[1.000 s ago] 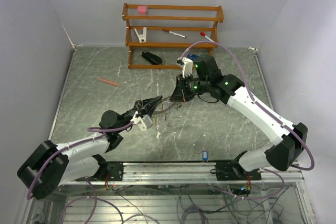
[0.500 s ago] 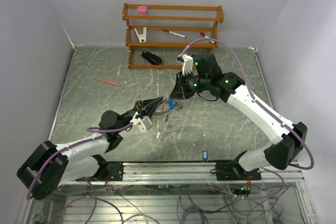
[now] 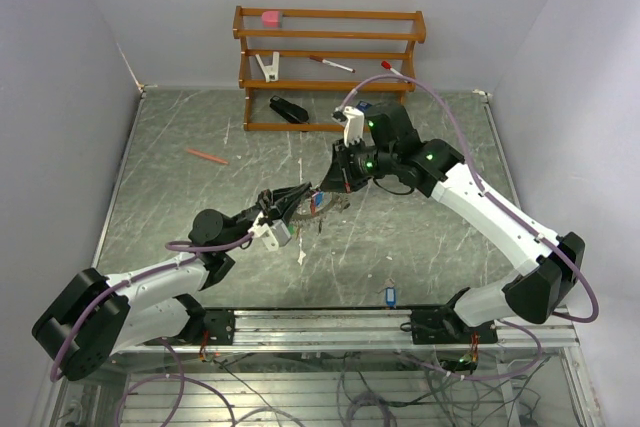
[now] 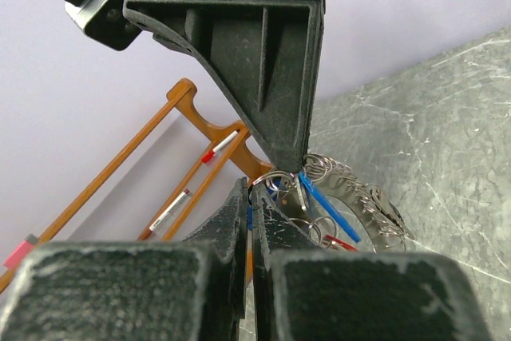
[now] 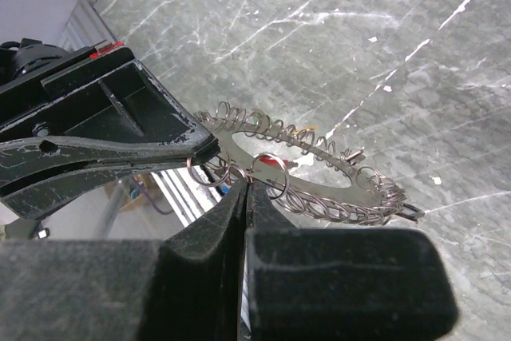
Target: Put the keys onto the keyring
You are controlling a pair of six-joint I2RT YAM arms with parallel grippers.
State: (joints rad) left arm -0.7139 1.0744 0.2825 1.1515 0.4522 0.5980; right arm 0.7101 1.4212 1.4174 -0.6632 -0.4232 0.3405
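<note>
The keyring, a flat metal ring fringed with many small wire rings, hangs between the two grippers above the table; it also shows in the top view and the left wrist view. My left gripper is shut on the ring's near edge. My right gripper is shut, pinching a small split ring at the keyring's rim. A key with a blue tag hangs right under the right fingertip. A red tag shows beside it.
A wooden rack stands at the back with a pink eraser and markers on it. A black stapler lies on its bottom shelf. A red pen lies to the left. A small blue item sits at the front edge.
My right gripper has shifted slightly left and closer to the left gripper's tip. The blue tag showed more clearly half a second ago. The left arm has barely moved.
</note>
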